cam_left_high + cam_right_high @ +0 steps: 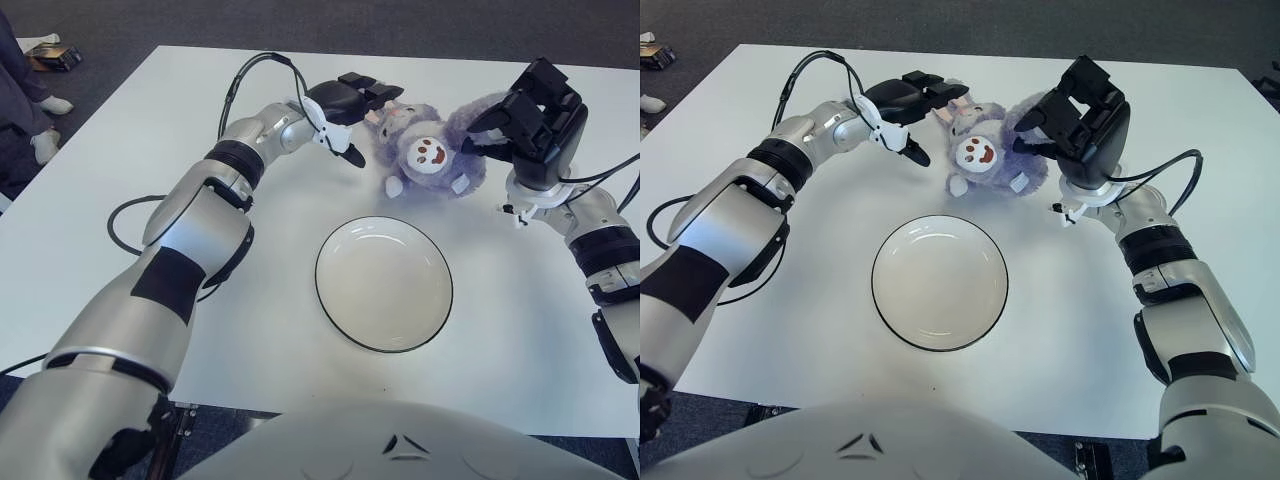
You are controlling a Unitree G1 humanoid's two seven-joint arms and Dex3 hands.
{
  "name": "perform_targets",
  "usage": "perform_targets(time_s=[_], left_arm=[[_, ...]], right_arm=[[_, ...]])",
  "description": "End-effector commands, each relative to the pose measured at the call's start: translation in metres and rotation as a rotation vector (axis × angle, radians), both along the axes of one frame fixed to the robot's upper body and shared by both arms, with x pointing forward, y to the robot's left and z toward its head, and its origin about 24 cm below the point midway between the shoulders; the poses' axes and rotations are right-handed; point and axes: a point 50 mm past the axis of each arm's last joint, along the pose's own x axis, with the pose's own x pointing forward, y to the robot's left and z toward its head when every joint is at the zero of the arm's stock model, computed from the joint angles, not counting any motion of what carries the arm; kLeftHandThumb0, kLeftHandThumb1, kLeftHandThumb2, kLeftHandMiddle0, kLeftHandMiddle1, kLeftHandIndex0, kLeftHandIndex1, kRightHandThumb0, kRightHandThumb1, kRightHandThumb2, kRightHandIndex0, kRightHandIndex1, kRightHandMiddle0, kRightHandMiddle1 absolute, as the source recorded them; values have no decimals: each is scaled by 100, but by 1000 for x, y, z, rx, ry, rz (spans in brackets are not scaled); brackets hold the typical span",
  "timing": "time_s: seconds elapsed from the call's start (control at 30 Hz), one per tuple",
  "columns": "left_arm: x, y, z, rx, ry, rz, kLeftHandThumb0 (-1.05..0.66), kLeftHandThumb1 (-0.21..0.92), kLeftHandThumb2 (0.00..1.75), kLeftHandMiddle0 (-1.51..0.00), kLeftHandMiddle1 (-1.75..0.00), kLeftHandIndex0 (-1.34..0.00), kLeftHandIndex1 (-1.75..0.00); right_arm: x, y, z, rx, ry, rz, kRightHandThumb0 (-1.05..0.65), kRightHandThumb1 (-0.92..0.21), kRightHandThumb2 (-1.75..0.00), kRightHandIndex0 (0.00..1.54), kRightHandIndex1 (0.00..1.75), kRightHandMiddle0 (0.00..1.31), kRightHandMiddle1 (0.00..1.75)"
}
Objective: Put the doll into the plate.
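Note:
A purple plush doll [425,150] with a white patch lies on the white table [150,150], just beyond the plate. The white plate [383,283] with a dark rim has nothing in it and sits in the middle. My left hand [366,122] is at the doll's left side. Its fingers [368,88] stretch flat over the ears and its thumb points down at the table. My right hand [482,128] is at the doll's right side, its curled fingers and thumb closed on the purple fur.
A black cable [118,218] loops on the table beside my left arm, and another cable [610,172] trails from my right wrist. A person's feet [45,105] show on the floor at the far left. The table's front edge runs below the plate.

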Motion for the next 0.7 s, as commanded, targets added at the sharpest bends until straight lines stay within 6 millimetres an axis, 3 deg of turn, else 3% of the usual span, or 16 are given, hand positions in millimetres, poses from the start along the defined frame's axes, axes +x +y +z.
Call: perform_targets(time_s=[0.0, 0.13, 0.37, 0.67], left_arm=[[-2, -8, 9, 25, -22, -41, -105, 84, 15, -1, -10, 0, -1], [-4, -13, 10, 23, -14, -63, -105, 83, 14, 0, -9, 0, 0], [-11, -26, 7, 19, -34, -117, -105, 83, 13, 0, -1, 0, 0], [-16, -34, 2, 29, -86, -154, -103, 83, 12, 0, 0, 0, 0]], right_arm=[[-3, -9, 5, 14, 22, 3, -1, -5, -161, 82, 175, 62, 167], [-7, -19, 2, 3, 77, -23, -1, -4, -162, 83, 175, 62, 167], [-12, -10, 0, 55, 181, 22, -1, 0, -165, 85, 175, 66, 165], [-13, 2, 2, 140, 126, 6, -1, 2, -167, 87, 175, 70, 162]])
